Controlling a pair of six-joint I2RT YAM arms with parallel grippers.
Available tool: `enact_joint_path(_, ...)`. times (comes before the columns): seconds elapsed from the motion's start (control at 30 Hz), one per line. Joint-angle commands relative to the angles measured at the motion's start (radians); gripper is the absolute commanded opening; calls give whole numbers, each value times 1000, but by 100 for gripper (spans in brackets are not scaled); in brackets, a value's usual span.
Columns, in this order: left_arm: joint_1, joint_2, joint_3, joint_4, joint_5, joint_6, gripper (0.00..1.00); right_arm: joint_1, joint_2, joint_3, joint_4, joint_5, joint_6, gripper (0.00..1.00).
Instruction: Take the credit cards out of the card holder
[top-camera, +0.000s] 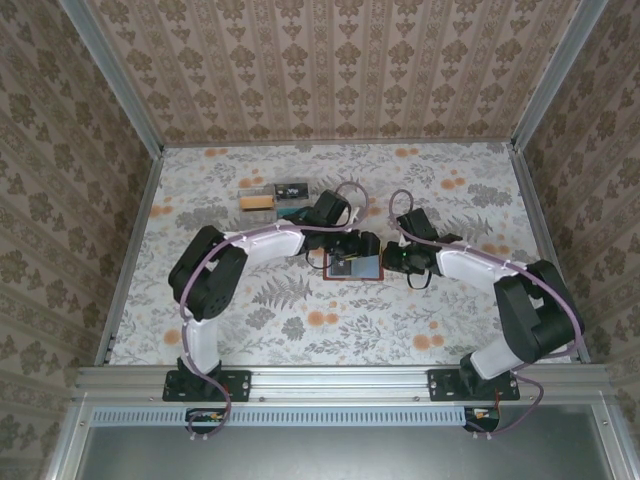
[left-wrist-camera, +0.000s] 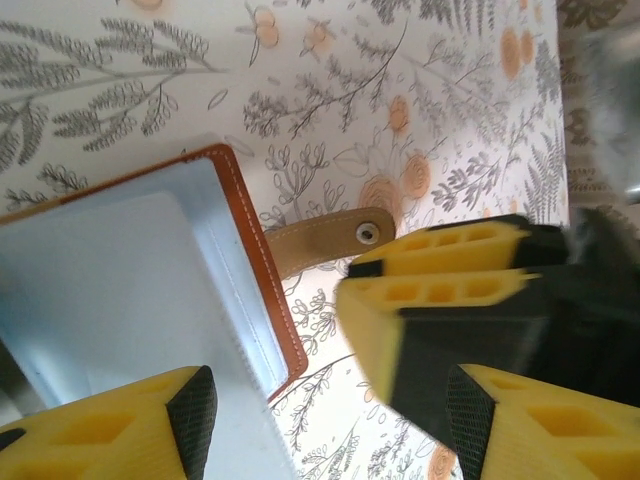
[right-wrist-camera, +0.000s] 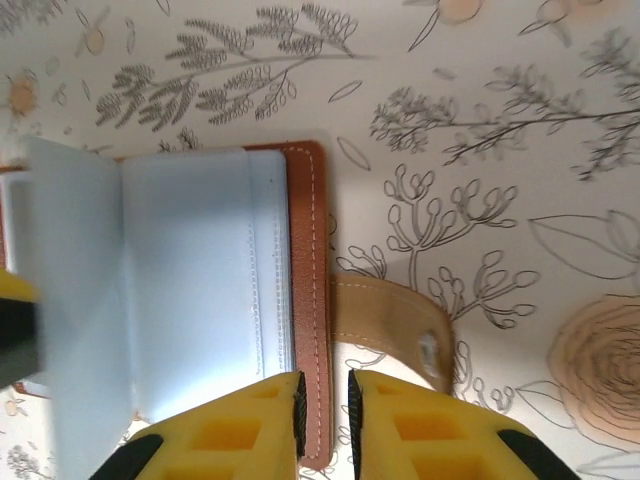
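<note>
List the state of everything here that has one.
Card holder, open, lying flat.
Clasp tab, unfastened, sticking out sideways.
Left gripper, open, over the card holder's edge.
Right gripper, nearly shut over the card holder's edge; holding nothing.

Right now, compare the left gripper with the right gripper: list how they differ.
The left gripper stands wide open; the right gripper is nearly shut. The left gripper holds nothing, one finger above the card holder's blue-grey inside; the right gripper holds nothing either, its fingers over the card holder's brown edge near the clasp tab. Both have yellow fingers.
</note>
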Motion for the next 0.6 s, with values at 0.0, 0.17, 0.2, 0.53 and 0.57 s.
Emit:
enact_joint_path(0.0,-1,7,13,-24,23,20,65,-5,-45,-17,-11,2,19,23)
enact_joint_path(0.17,23,-43,-35,-27,10,27,63,-6,-50,-7,8,-25,37,23)
enact_joint_path(0.2,32,-58,-51,-26,7,27,63,-6,-47,-3,12,-35,40,24)
enact_joint_path(0.53,134,-183,-199,-57,-41,59,49,20,-36,77,17,-89,52,25)
enact_joint_path(0.57,142,-185,-215,-53,-41,59,40,30,-30,94,15,-96,53,25)
